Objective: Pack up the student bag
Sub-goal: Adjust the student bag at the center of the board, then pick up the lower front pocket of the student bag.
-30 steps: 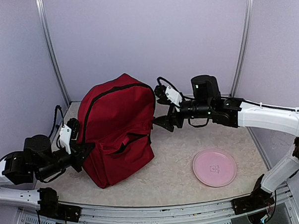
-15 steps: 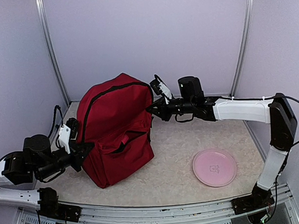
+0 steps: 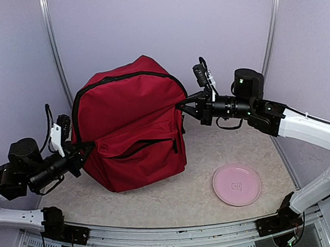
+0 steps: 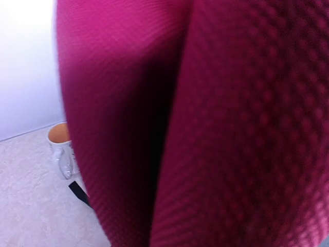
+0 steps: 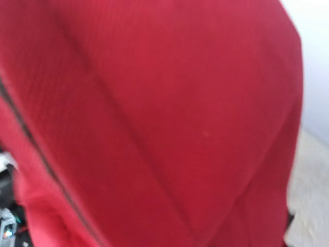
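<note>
Mug (image 4: 59, 148) — half hidden behind student bag (image 4: 231, 128)

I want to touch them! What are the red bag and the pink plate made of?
The student bag looks like soft matte woven fabric: the wrist views show a bumpy weave and folds. The pink plate looks like smooth plastic, perhaps; ceramic is possible too.

A robotics lab test booth. Plain lilac panels (image 3: 161, 36) close three sides, and metal posts (image 3: 57, 62) rise at 11 and 1 o'clock. An aluminium rail (image 3: 175, 232) edges the speckled tabletop (image 3: 221, 154) at 6 o'clock, where two white-and-black arms (image 3: 310, 128) are bolted. The student bag (image 3: 129, 130) and a pink plate (image 3: 236, 185) sit inside.
</note>
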Robot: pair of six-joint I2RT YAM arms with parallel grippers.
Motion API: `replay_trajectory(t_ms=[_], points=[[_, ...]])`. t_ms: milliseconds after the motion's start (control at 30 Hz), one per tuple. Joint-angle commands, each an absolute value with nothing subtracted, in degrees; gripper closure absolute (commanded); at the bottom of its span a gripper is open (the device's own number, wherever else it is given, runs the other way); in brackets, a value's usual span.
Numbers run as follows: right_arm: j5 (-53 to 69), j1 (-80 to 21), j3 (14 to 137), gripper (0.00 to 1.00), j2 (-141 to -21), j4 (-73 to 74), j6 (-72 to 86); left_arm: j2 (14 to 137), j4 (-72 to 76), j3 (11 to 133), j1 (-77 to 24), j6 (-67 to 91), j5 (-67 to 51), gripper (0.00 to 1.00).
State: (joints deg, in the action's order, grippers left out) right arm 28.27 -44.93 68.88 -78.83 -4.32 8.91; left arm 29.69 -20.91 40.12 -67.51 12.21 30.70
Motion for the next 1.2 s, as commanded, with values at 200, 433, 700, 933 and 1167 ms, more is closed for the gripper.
replay_trajectory(t_ms=[200, 433, 700, 933, 1167], points=[[18.85, -47.79, 59.59, 1.0, -79.98, -12.98, 17.95, 36.61, -17.07, 38.78, -52.49, 18.46, 30.33, 0.96], [12.42, -49.51, 54.23, 1.0, -79.16, -17.79, 23.19, 34.31, -18.64, 38.5, -46.76, 23.97, 36.92, 0.1], [11.46, -49.71, 55.81, 1.0, -79.76, -17.17, 23.22, 28.68, -19.08, 43.62, -46.76, 27.48, 46.24, 0.04], [9.11, -50.13, 57.94, 1.0, -80.88, -14.75, 23.4, 25.97, -3.83, 37.82, -47.93, 29.17, 27.01, 0.4], [7.7, -50.94, 58.83, 1.0, -81.67, -13.75, 22.9, 44.05, 17.63, 31.05, -79.6, 15.54, 41.87, 0.64]])
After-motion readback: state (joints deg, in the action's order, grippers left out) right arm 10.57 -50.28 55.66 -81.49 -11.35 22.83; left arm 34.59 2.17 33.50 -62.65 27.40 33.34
